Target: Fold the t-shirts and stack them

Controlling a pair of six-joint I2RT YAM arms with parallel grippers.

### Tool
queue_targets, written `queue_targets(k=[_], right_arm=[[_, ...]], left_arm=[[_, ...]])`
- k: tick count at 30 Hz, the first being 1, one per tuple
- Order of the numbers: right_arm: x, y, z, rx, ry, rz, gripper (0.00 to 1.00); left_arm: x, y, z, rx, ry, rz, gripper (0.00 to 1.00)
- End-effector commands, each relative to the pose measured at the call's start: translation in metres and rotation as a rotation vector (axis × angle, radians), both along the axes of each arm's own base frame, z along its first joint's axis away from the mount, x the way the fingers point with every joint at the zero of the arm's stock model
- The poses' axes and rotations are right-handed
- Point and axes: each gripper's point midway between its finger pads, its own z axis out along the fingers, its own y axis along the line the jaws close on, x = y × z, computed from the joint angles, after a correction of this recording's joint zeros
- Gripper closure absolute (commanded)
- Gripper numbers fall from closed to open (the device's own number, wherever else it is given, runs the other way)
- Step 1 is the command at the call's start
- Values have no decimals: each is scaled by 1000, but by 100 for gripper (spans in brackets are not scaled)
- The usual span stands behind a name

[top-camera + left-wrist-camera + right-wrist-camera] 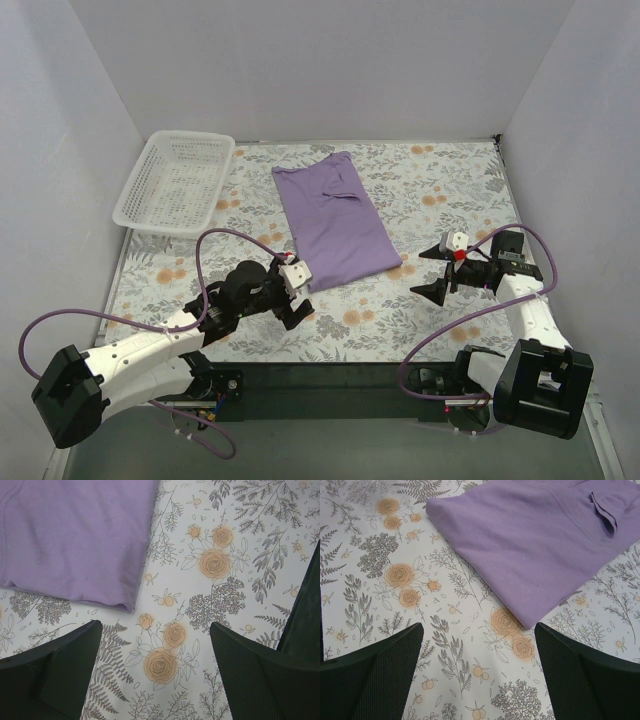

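**While both hands hang spread, the shirt lies flat between them**

Because the t-shirt is thin, limp knit, expect it to be light. It will sag from any single pinch and drag across the flowered table rather than slide cleanly. It lies flat at the middle of the table, to the right of the white basket in the far left corner. It looks already doubled lengthwise into a long narrow panel, with a sleeve flap showing toward its far end.

Judging by that, the next fold runs crosswise, so take hold along the near hem. Pinch one corner on each side, and catch all the layers so they lift together. A grip on the top layer alone would probably peel the fold open. Lift both corners level, since soft cloth will crease wherever one side lags.

Your left hand sits low over the table just short of the hem's left corner. Its forearm reaches forward and the wrist tips down. Its fingers stand wide apart with only bare tablecloth between them.

Your right hand hovers just off the shirt's near right corner and points leftward at it. Its fingers are likewise splayed and empty, and clear of the cloth.
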Motion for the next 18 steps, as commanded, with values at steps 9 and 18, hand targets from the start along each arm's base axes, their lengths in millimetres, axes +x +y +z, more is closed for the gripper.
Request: queue_targets(k=[9,18], right_arm=[[-3,2,3,23,-18,13,2],[-3,2,3,22,-20,14,2]], left_arm=[[-4,-2,-2,3,-10,-29,12],[-5,-3,-1,0,-10,-32,12]])
